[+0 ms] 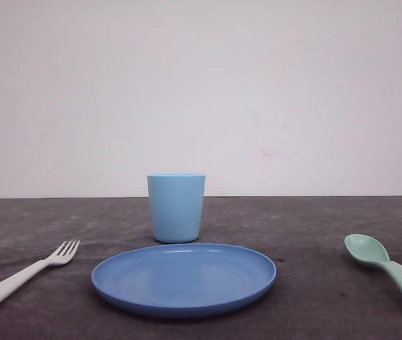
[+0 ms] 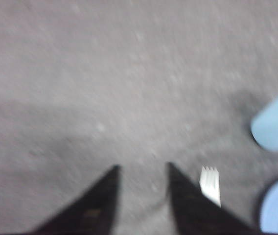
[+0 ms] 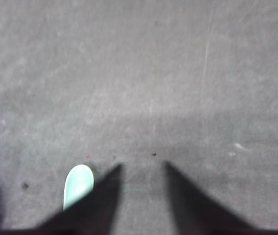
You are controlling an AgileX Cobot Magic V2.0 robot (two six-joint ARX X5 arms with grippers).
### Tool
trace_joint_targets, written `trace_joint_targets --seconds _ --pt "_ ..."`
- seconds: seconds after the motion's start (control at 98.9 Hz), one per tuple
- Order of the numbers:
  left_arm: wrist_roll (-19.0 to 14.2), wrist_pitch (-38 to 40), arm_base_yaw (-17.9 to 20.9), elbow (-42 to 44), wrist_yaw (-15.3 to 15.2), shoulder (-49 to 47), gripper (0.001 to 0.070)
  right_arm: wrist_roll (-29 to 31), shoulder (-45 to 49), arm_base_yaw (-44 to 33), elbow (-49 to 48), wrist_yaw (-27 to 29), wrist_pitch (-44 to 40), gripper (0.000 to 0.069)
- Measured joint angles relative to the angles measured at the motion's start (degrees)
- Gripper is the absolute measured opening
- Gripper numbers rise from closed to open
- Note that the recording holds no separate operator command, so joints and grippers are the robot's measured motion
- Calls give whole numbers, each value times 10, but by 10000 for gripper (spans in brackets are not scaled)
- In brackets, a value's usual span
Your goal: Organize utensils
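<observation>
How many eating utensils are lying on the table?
2. A white fork lies left of the blue plate, and a mint-green spoon lies to its right. Nothing seems hidden, though the cup's inside isn't visible.

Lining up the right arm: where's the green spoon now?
In the front view, the mint-green spoon lies on the table at the right, apart from the blue plate, bowl pointing toward it.
</observation>
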Motion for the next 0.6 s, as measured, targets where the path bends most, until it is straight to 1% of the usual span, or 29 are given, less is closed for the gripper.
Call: trace_joint_targets --seconds 0.061,0.101,0.152,0.283,0.374,0.596 --pt "0 -7 -14 0 17 17 325 0 0 3 0 0 1 376" --pt "-1 -10 -25 0 21 30 350 0 0 4 0 0 1 397" --pt "-4 -14 -39 0 23 45 366 0 0 5 0 -1 3 410" --pt "-12 -16 -83 0 23 88 375 0 0 6 1 -1 5 419" --pt "-18 -16 -113 0 23 120 358 0 0 6 1 -1 5 419" --pt "-28 9 -170 0 22 195 349 0 0 6 1 -1 5 419"
